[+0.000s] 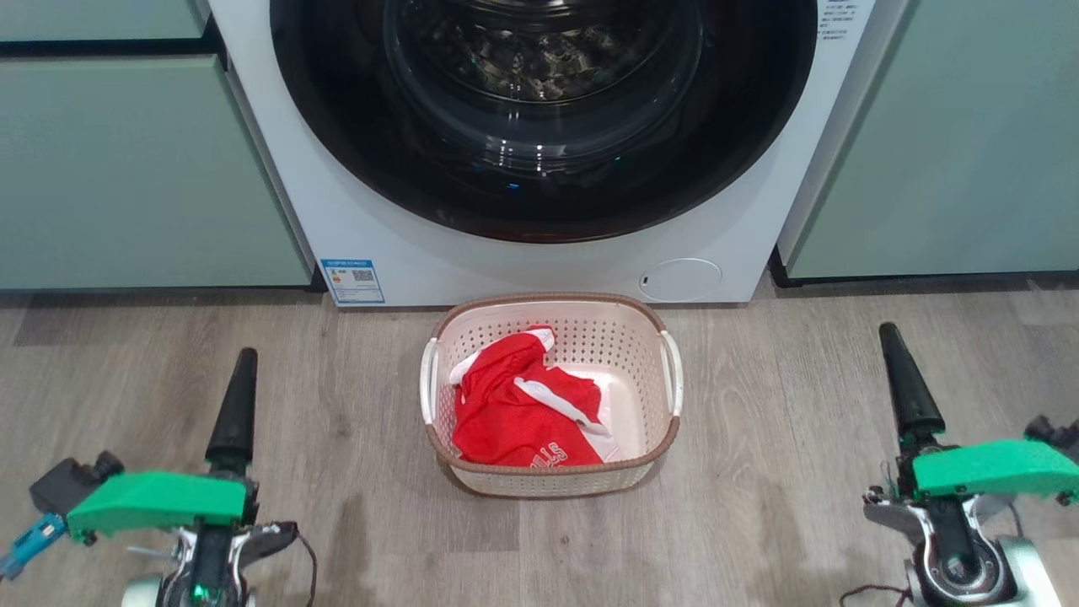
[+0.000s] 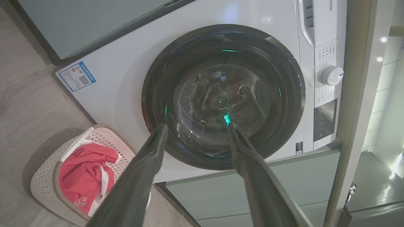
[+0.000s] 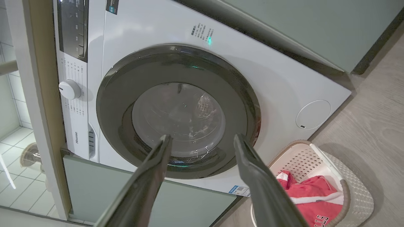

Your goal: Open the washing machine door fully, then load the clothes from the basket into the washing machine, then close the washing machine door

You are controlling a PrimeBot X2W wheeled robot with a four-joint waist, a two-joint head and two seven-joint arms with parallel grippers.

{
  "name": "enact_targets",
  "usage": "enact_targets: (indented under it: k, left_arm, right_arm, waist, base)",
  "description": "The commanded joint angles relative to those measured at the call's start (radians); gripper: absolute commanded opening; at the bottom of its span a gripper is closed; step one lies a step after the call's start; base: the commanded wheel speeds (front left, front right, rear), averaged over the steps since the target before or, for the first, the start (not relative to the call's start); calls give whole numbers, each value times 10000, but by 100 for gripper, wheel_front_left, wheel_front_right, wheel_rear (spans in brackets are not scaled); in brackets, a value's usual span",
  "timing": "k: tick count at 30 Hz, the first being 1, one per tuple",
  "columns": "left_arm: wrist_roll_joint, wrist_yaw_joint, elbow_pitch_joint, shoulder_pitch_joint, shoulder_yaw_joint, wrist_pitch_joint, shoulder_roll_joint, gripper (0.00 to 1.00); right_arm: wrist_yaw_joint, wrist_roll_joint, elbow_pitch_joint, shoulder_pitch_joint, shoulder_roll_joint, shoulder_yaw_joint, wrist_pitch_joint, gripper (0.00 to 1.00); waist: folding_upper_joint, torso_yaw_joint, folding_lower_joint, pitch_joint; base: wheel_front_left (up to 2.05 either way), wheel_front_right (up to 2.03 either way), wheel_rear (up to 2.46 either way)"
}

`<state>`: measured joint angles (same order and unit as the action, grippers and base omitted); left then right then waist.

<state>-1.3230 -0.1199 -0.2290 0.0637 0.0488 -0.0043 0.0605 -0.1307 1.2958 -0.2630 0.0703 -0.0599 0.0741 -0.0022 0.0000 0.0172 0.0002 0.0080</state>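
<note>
Check the left gripper (image 2: 197, 125): spread wide, holding nothing. Check the right gripper (image 3: 202, 136) likewise: spread wide, empty. Find both well above the floor (image 1: 801, 421), flanking the basket (image 1: 548, 298) and well apart from it, pointing toward the washing machine (image 1: 405, 261).

Locate the washing machine door (image 1: 544, 118) ahead of both grippers, at about their own height, centred between them. Treat as closed: lies flush against the white front, glass bowl bulging outward. Judge neither arm clearly nearer. From either wrist view, sight along the fingers onto the glass centre, not onto the black rim.

Note the relation governing the opening step: calls for a reach forward at about the present height, then sideways to the rim. Cannot tell hinge side from pull side in these views; settle this before committing an arm.

Locate the basket on the floor just in front of the machine, below the door. Find the clothes (image 1: 514, 405) bunched inside, toward the robot's left half, with bare basket floor on the right. Expect the opening swing to pass above the basket; verify clearance. Count all three task steps as not yet begun.
</note>
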Motion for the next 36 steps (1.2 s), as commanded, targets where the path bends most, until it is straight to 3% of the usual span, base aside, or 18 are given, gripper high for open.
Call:
enact_targets:
  k: [1, 17, 31, 36]
  left_arm:
    - [325, -36, 454, 566, 156, -133, 107, 100]
    - [3680, 74, 1037, 851, 245, -602, 187, 100]
    - [6715, 476, 1074, 978, 14, -1070, 444, 100]
    - [7413, 626, 1046, 973, -116, -1187, 562, 100]
  right_arm:
    - [0, -437, 459, 548, -153, -8, -136, 100]
    - [0, -4070, 1137, 742, -192, -348, -392, 100]
    - [0, -7089, 591, 970, -80, -419, -724, 100]
    - [0, -7589, 395, 1013, -29, -492, -827, 100]
  waist:
    - [0, 12, -2, 0]
    - [0, 62, -2, 33]
    - [0, 64, -2, 248]
    - [0, 74, -2, 258]
  base:
    - [0, 0, 0]
    - [0, 0, 0]
    - [0, 0, 0]
    - [0, 0, 0]
